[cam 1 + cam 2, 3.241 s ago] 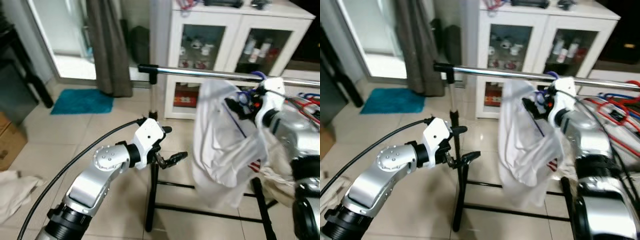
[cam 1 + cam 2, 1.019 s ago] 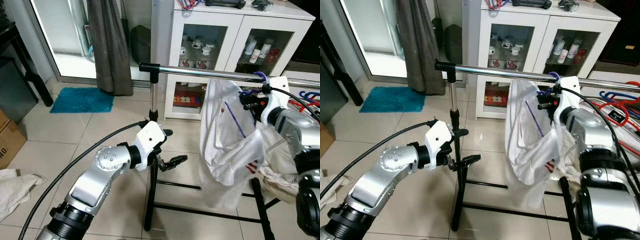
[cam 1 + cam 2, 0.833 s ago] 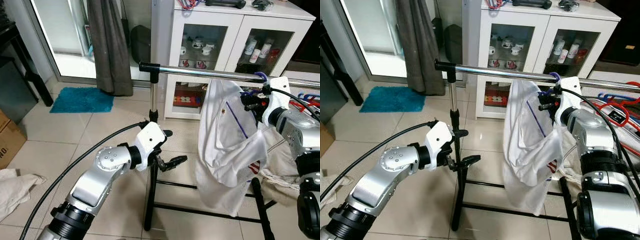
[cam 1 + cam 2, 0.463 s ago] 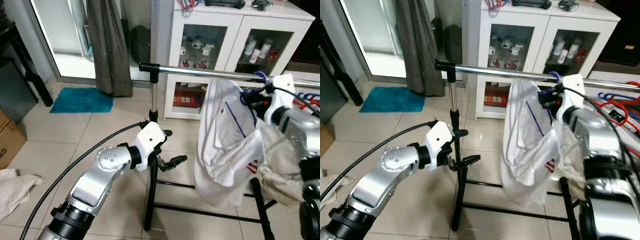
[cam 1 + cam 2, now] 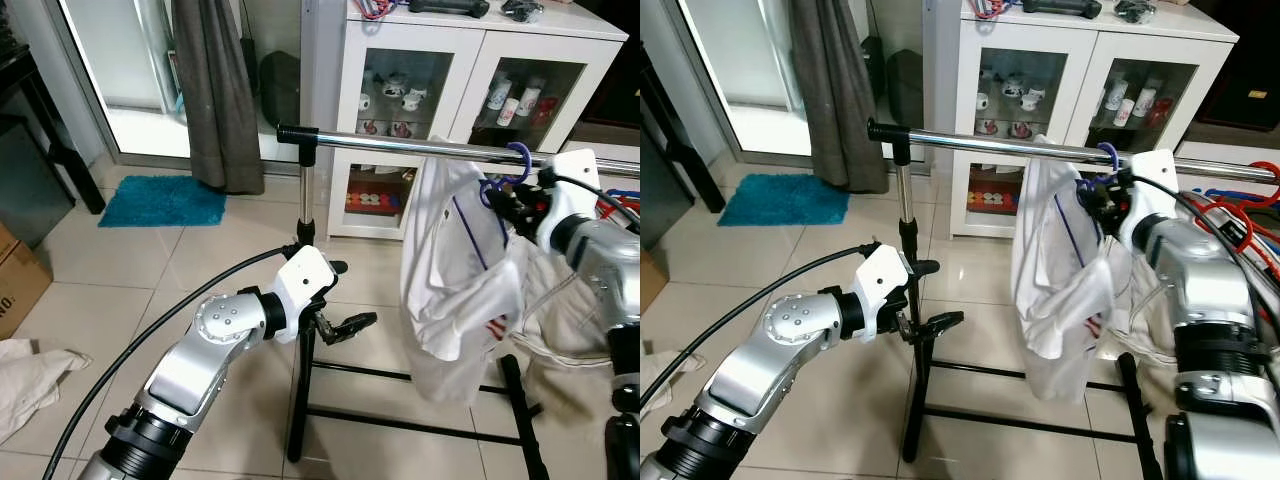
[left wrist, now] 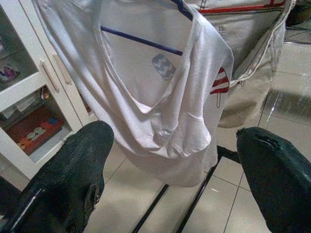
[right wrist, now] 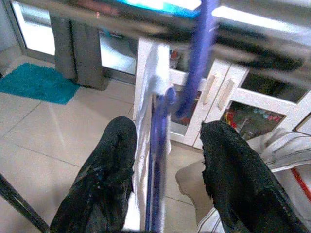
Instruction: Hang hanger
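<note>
White T-shirt on a blue plastic hanger (image 5: 500, 185) hooked over the chrome clothes-rail bar (image 5: 400, 146) — the right gripper (image 7: 167, 182) is sitting at the hanger's neck.

The right gripper's two black fingers (image 7: 109, 165) are standing apart with the blue hanger between them, not visibly pinching it; its hook is looping over the bar just above the gripper, and the white T-shirt with a red-striped print (image 5: 1060, 290) is draping below and to the gripper's left. The left gripper (image 5: 345, 325) is hanging spread open beside the rail's upright black-and-chrome post (image 5: 303, 300), well apart from the shirt, with its wide-set fingers (image 6: 73, 170) facing the shirt's hem. Beyond the right gripper — a white glass-door cabinet (image 5: 450, 60).
</note>
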Controlling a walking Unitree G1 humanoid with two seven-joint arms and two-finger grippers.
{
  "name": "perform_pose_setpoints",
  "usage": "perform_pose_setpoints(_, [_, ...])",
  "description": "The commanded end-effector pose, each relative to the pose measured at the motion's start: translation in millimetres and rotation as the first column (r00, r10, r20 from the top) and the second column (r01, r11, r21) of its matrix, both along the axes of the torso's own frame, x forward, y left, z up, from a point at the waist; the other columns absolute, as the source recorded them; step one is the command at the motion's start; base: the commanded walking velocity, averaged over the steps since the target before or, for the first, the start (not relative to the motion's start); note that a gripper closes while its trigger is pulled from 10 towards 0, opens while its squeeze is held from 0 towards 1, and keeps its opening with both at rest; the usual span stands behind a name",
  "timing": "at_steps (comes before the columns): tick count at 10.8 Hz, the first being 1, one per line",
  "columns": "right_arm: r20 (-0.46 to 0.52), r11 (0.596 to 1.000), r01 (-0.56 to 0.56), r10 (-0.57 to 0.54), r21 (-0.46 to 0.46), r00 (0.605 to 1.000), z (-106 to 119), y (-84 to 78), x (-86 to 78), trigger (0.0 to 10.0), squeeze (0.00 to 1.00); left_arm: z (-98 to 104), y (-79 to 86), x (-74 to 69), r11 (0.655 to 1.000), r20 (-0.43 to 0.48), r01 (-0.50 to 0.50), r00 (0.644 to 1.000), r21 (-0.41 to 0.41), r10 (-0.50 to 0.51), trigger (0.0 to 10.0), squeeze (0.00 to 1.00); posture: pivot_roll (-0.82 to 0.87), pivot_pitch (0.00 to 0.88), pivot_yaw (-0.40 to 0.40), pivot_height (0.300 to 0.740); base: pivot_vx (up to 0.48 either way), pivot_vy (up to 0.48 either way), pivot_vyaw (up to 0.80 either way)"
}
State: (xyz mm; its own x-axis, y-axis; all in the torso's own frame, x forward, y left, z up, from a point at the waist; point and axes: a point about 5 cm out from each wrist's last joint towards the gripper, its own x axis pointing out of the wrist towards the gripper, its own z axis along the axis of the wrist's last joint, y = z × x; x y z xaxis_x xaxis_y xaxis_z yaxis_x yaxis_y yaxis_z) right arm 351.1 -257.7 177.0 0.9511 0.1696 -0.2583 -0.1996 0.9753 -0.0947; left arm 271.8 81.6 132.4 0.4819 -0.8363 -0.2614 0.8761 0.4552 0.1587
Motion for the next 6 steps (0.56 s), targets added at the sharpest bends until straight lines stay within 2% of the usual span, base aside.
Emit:
perform_pose_setpoints(1, [0.010, 1.000, 0.018, -0.018, -0.014, 1.000, 2.1, 1.2, 4.3, 10.0, 0.00, 1.4, -1.5, 1.4, 1.000, 0.012, 0.008, 1.000, 0.009, -0.008, 10.0, 0.00, 0.00, 0.000, -0.039, 0.740, 0.000, 0.000, 0.00])
perform_pose_setpoints(5, [0.033, 0.998, 0.053, -0.052, -0.019, 0.998, 5.7, 4.5, 14.0, 10.0, 0.00, 2.0, 0.7, 2.1, 1.000, 0.014, 0.000, 1.000, 0.015, 0.000, 10.0, 0.00, 0.01, 0.000, -0.047, 0.740, 0.000, 0.000, 0.00])
perform_pose_setpoints(6, [0.024, 0.999, 0.047, -0.047, -0.009, 0.999, 4.2, 5.3, 14.5, 2.4, 0.00, 2.0, 1.3, 2.0, 1.000, 0.014, -0.001, 1.000, 0.017, 0.000, 10.0, 0.00, 0.01, 0.000, -0.047, 0.740, 0.000, 0.000, 0.00])
